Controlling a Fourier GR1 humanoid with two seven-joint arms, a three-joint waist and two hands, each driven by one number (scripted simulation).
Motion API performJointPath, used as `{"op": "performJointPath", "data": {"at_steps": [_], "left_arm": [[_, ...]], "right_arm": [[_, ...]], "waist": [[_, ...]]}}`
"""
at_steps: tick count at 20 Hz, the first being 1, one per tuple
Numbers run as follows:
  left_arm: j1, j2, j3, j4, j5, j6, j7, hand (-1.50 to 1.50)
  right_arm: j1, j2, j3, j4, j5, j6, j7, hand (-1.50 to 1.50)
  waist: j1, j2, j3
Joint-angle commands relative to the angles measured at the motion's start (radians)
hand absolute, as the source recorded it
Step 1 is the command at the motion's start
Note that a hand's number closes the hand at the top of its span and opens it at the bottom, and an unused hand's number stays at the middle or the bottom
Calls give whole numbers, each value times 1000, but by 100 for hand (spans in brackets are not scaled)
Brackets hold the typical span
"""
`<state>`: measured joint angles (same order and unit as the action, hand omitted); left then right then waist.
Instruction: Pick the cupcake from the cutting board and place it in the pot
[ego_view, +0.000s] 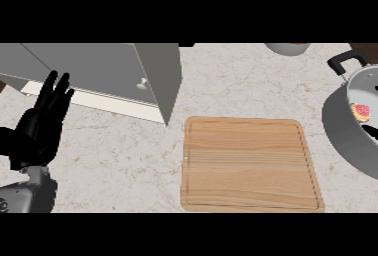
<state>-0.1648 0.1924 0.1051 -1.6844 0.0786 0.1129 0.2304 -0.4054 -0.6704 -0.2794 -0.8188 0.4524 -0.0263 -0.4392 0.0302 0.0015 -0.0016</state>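
Grey forearm of the left arm came up from the lower left corner of the view, ending in the black left hand, which rested near the left edge with its fingers straight, held close together and pointing away from the robot, gripping nothing. Just right of centre lay the wooden cutting board flat on the speckled counter, its near edge at the bottom of the view and its surface bare. Further right, cut off by the view's edge, stood the grey pot, well apart from the left hand and just beside the board's right side. Inside it, against the inner wall, sat the cupcake, showing pink and yellow. A black handle stuck out from the pot's far rim. Beyond the board, at the upper left, a grey cabinet with a small knob stood open over the counter. At the far edge a grey round object was only partly visible. The right hand showed only its black fingertips at the right edge, in the pot.
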Motion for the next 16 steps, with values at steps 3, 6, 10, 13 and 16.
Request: {"op": "performJointPath", "data": {"at_steps": [3,6,10,13,16], "left_arm": [[-82,6,5,68,-18,9,-1,0],[-39,0,7,34,-1,1,8,0],[-46,7,8,30,-16,5,7,0],[-68,13,20,48,-3,-1,27,0],[-14,29,49,4,33,-33,14,0]], "right_arm": [[-67,91,-2,131,-84,130,-115,-150],[-143,57,-111,195,-208,231,-150,-150],[-203,23,-193,270,-298,310,-135,-150],[-188,-73,-257,346,-361,432,-162,-150],[-157,-165,-291,445,-369,487,-226,-150]], "waist": [[-20,7,3],[-12,9,5],[-15,6,4],[-23,7,4],[-13,7,4]]}}
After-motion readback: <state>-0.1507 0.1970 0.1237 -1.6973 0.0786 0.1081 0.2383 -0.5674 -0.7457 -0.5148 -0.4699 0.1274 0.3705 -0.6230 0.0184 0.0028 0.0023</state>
